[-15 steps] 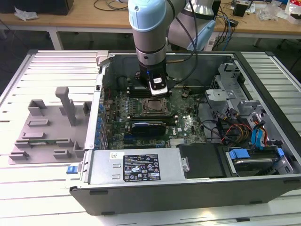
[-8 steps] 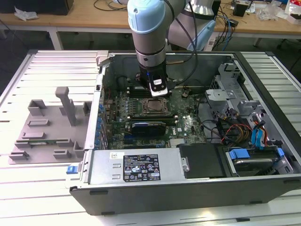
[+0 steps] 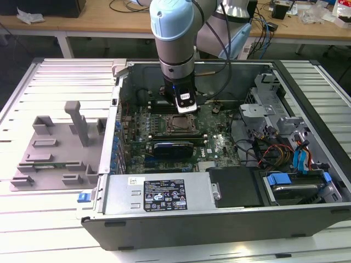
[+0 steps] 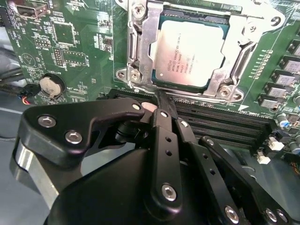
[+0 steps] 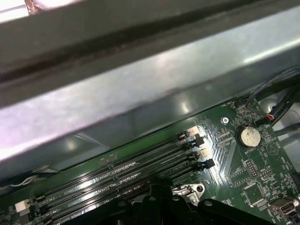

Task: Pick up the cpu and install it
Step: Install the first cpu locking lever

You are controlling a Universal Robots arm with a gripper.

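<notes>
- cpu (image 4: pixel 187 54) seated flat in the socket frame (image 4: pixel 140 51) on the green board (image 4: pixel 70 42), metal top up, square to the frame; nothing holding it.
- Gripper (image 4: pixel 161 101) closed, fingers together with nothing between them, tips just short of the chip's near edge in the second wrist view.
- In the exterior view, gripper (image 3: pixel 185 104) hangs inside the open computer case (image 3: pixel 230 213), just beyond the socket (image 3: pixel 180 125).
- Handling, as judgement: light, stiff, thin plate; smooth metal top likely slippery, underside contacts fragile. Best hold by two opposite edges, kept level, no pressing on the top.
- Frame rails hug the chip closely, so little side room for fingers; tilt risks jamming in the socket.
- Memory slots (image 5: pixel 140 168) lie right beside the socket, under the fingers; coin battery (image 5: pixel 247 137) well apart from it.
- Case side wall (image 5: pixel 140 89) close behind the wrist in the first wrist view; tight on that side.
- Case sits on a ribbed metal table (image 3: pixel 55 76); grey plastic tray (image 3: pixel 57 148) at the exterior view's left, outside the case.
- Wooden benches (image 3: pixel 98 22) with cables at the back of the room.
</notes>
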